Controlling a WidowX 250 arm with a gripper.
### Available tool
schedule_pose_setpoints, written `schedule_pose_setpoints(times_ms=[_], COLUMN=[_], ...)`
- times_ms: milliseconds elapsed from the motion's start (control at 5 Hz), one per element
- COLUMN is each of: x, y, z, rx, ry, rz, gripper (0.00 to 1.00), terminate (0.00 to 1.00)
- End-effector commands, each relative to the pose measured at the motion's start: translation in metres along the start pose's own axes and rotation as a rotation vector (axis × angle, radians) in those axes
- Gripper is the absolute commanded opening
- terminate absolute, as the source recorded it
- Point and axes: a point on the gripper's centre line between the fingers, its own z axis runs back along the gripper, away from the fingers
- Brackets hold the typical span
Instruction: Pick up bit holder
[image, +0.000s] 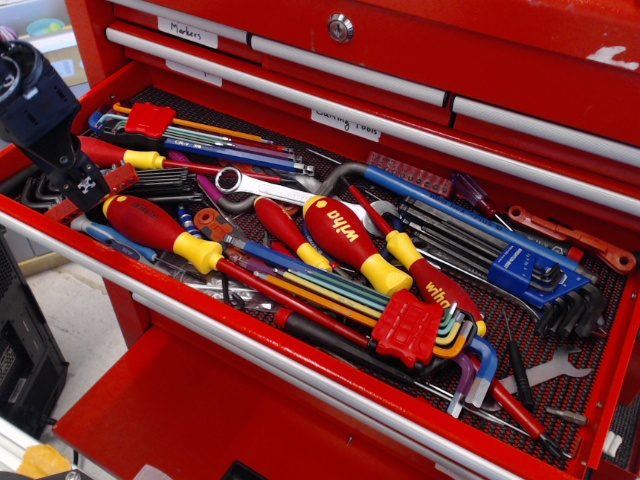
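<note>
Hand: the dark hand (85, 185) is low at the drawer's far left, right over the bit holder; whether it is grasping or released, I cannot tell.
Bit holder: one red bar (120, 178), mostly hidden under the hand, lying by the left wall on black hex keys (160, 180).
Screwdrivers: five red-and-yellow ones (345, 243), maybe more underneath.
Hex key sets: two red (408, 327), one blue (520, 270).
Wrenches: at least two silver (262, 186).
Room: the drawer (250, 345) is packed; tools touch everywhere.
</note>
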Motion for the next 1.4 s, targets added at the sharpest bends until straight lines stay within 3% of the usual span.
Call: schedule_pose_setpoints(times_ms=[0, 600, 800, 1000, 1200], x=[0.0, -0.003, 0.001, 0.008, 0.022], y=[0.022, 0.032, 0.032, 0.029, 0.023], z=[-0.008, -0.035, -0.038, -0.033, -0.01], rx=[0.019, -0.031, -0.048, -0.037, -0.004], ry=[-0.038, -0.074, -0.064, -0.054, -0.026], rz=[-0.026, -0.032, -0.027, -0.035, -0.09], gripper=[1.0, 1.0, 0.0, 0.0, 0.0], terminate=[0.0, 0.0, 0.0, 0.0, 0.0])
